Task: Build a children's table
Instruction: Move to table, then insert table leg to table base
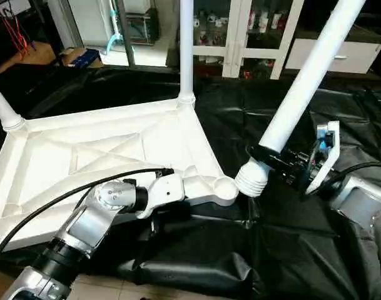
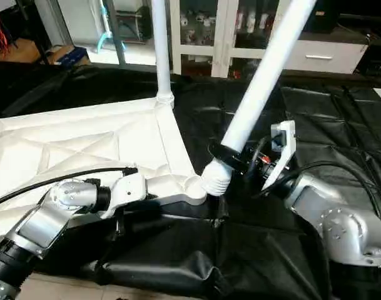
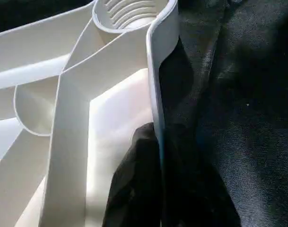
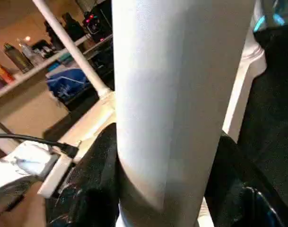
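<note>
Silver forearms frame the work: the left gripper (image 1: 177,187) clamps the near rim of the upturned table top (image 1: 84,156), just left of the empty near-right corner socket (image 1: 225,186). Right of it, the right gripper (image 1: 274,159) is closed around a leg (image 1: 309,81) just above its threaded end (image 1: 251,178), which touches or nearly touches the socket's right edge. Its long axis leans up and far-right, so I judge it must shift left and stand upright before screwing in. Two other legs (image 1: 186,50) already stand in far corners.
</note>
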